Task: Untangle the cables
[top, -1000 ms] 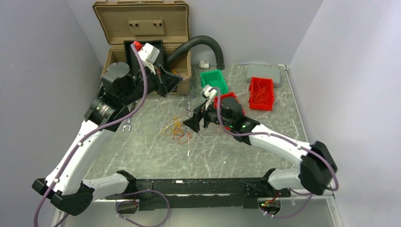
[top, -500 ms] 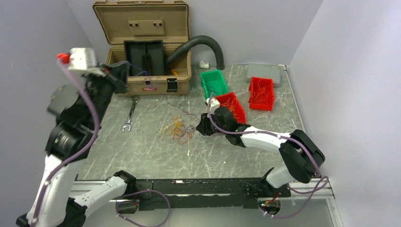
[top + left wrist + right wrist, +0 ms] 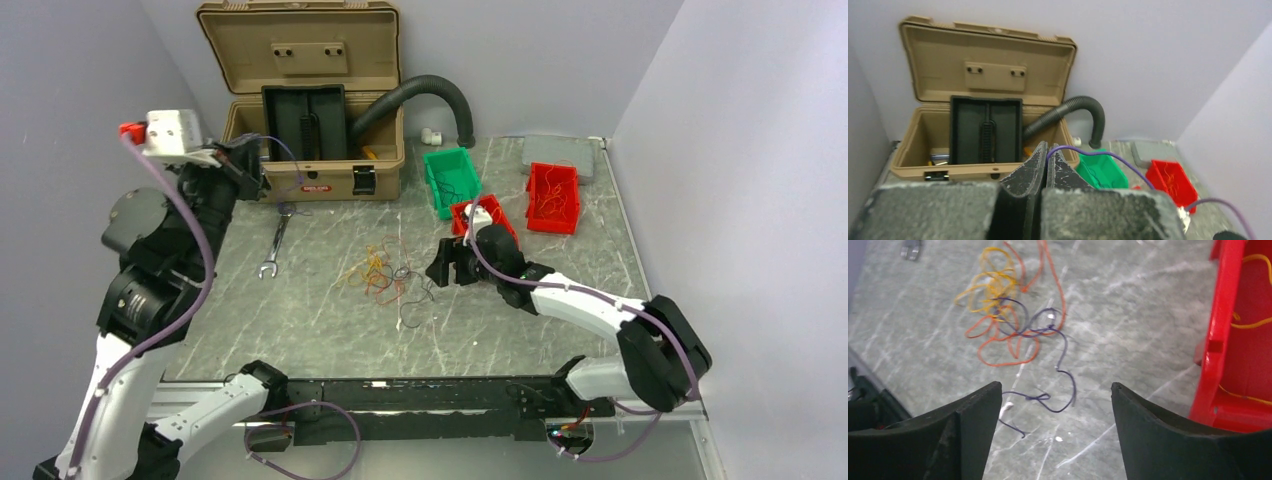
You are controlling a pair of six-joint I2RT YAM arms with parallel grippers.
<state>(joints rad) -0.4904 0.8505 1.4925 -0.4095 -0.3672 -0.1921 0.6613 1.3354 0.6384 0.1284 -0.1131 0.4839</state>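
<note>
The cables are hair-thin wires. An orange and yellow tangle (image 3: 372, 274) lies mid-table, also in the right wrist view (image 3: 998, 305). A dark blue wire (image 3: 410, 300) trails from it toward me (image 3: 1063, 375). My right gripper (image 3: 438, 268) hangs open and empty just right of the tangle, its jaws wide apart (image 3: 1055, 385) above the blue wire's end. My left gripper (image 3: 255, 160) is raised at the left by the case, shut (image 3: 1048, 147) on a thin purple-blue wire (image 3: 1108, 156) that arcs away to the right and dangles in loops (image 3: 290, 170).
An open tan case (image 3: 300, 100) with a black corrugated hose (image 3: 420, 95) stands at the back. A green bin (image 3: 452, 178) and two red bins (image 3: 553, 195) (image 3: 490, 215) holding wires sit right of it. A wrench (image 3: 272, 245) lies at the left. A grey pad (image 3: 560, 155) lies at the back right.
My left arm swung up and left away from the case front, carrying a thin wire. My right gripper dropped low, stayed open and shifted slightly right; the dark blue wire now lies on the table.
</note>
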